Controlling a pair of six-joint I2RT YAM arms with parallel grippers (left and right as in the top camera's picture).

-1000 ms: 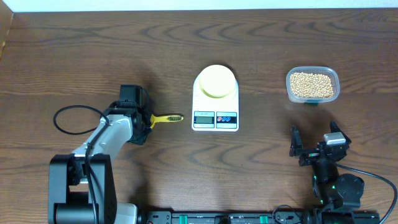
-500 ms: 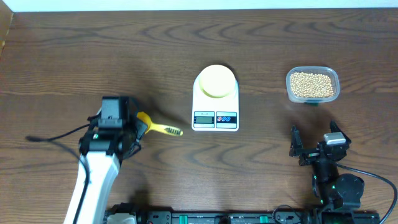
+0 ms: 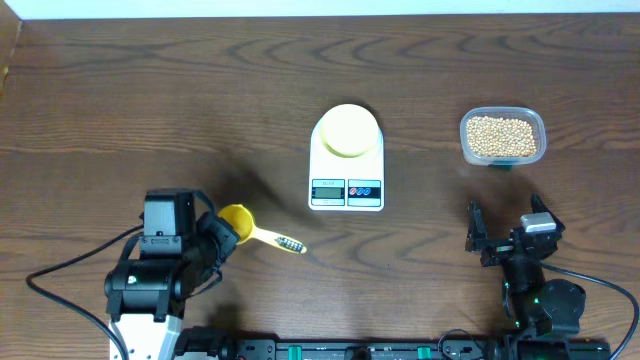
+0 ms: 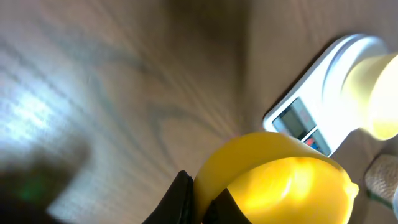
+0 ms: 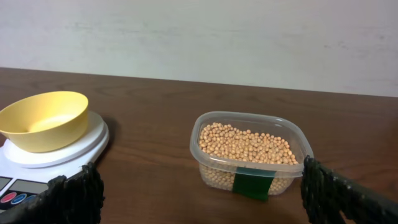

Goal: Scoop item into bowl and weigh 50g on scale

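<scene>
The pale-yellow bowl (image 3: 348,131) stands on the round platform of the white scale (image 3: 346,190) at the table's middle; both also show in the right wrist view, the bowl (image 5: 43,119) empty on the scale (image 5: 25,177). The tan beans (image 3: 500,136) fill a clear tub at the right, also in the right wrist view (image 5: 245,143). My left gripper (image 3: 215,232) is shut on the rim of a bright yellow scoop (image 3: 240,225), close up in the left wrist view (image 4: 273,180), left of and in front of the scale. My right gripper (image 3: 508,232) is open and empty, in front of the tub.
The clear plastic tub (image 5: 297,149) has a green label on its front wall. The scoop's handle (image 3: 280,240) points right toward the table's front. A black cable (image 3: 70,262) trails left of my left arm. A pale wall stands behind the table.
My left arm has drawn back toward the table's front with the yellow scoop, which has turned so its bowl faces up. The right arm has not moved.
</scene>
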